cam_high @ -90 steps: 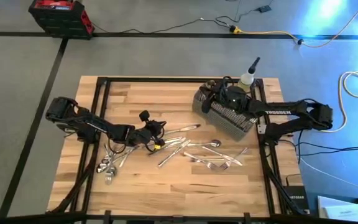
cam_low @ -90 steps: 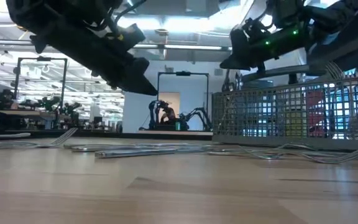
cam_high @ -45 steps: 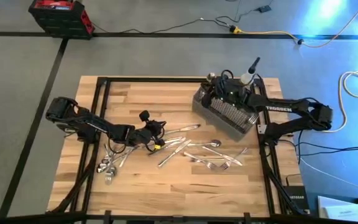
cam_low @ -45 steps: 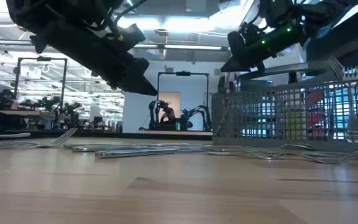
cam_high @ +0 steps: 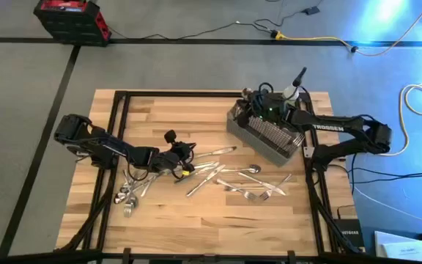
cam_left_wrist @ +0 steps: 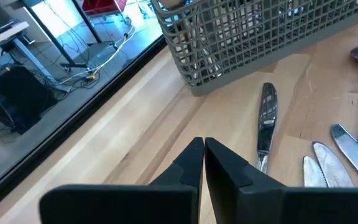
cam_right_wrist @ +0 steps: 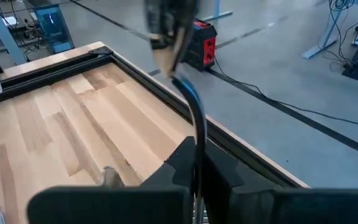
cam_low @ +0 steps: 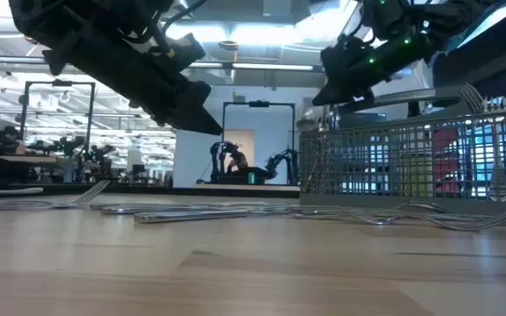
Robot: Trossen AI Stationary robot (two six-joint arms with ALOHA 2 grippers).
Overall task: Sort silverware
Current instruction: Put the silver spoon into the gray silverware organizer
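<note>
The silverware (cam_high: pixel 229 176) lies mostly loose on the wooden table (cam_high: pixel 196 227): a scatter of forks and spoons across the middle, reaching toward the right edge, and a small cluster nearer the left edge. A few pieces already stand in the gray mesh basket (cam_high: pixel 266 136), which sits near the table's far right corner; fork tines show above its rim in the low view.

The right gripper (cam_right_wrist: pixel 194 163) hangs over the far end of the basket, its fingers pinched on a slim piece of silverware that sticks out ahead of them. The step in hand looks like dropping this piece into the basket. To do it well, the piece should be brought upright over an open compartment, lowered until its end is inside the mesh walls, and only then let go, so that it neither catches on the rim nor tips out.

The left gripper (cam_left_wrist: pixel 202 163) waits above the table's middle, beside the scattered pieces, its fingers pressed together with nothing between them.
</note>
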